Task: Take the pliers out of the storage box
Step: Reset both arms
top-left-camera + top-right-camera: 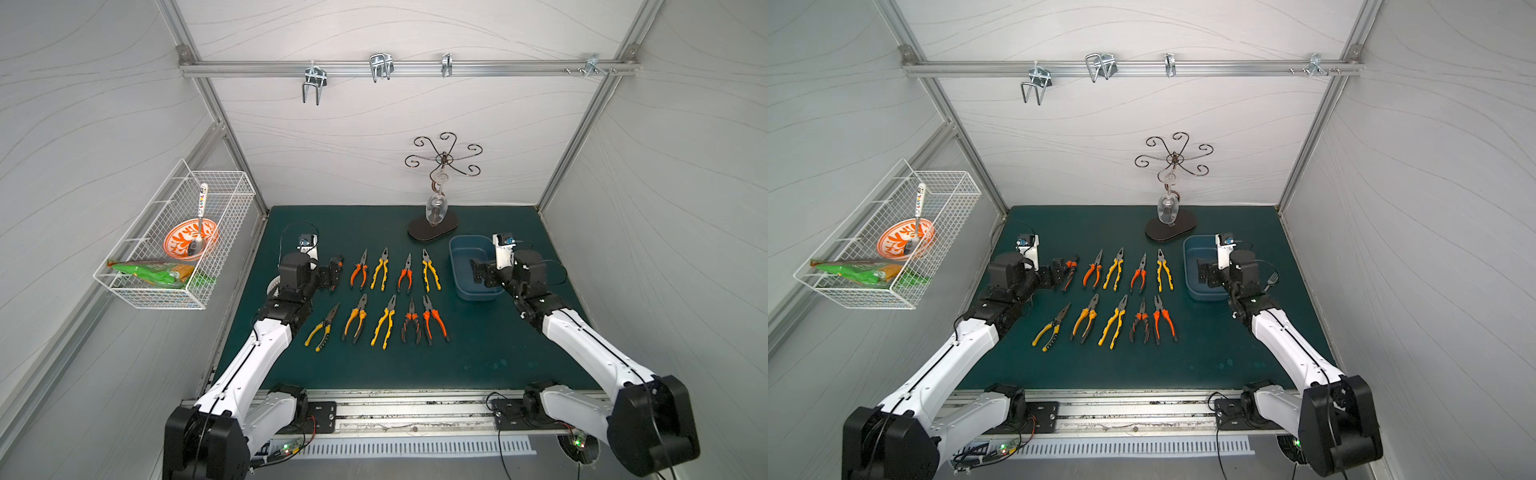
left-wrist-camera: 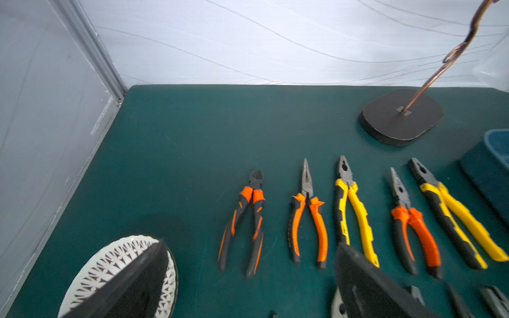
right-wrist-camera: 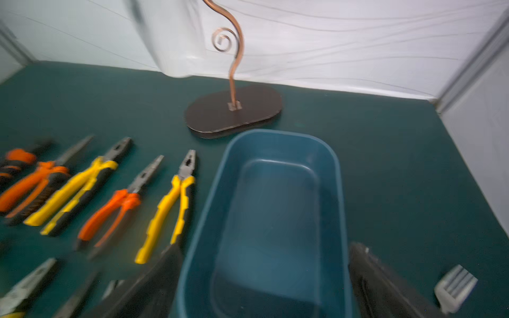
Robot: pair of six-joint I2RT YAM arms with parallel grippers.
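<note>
Several pliers lie in two rows on the green mat, yellow-black ones [image 1: 380, 269] and orange-black ones [image 1: 434, 320] mixed. The leftmost of the back row, orange-black pliers [image 2: 249, 217] with short blunt jaws, rests flat on the mat. My left gripper [image 2: 250, 245] hovers open just over its handles and holds nothing; in both top views that gripper [image 1: 336, 274] [image 1: 1059, 272] partly covers it. The blue storage box [image 3: 275, 132] stands at the right with nothing inside. My right gripper [image 3: 265, 246] is open, straddling the box's near end [image 1: 467, 259], and empty.
A dark oval stand [image 1: 434, 232] with a hanging wine glass is behind the box. A white patterned plate [image 2: 91, 269] sits under my left wrist. A silver fork [image 3: 455, 286] lies right of the box. A white wire basket [image 1: 174, 249] hangs on the left wall.
</note>
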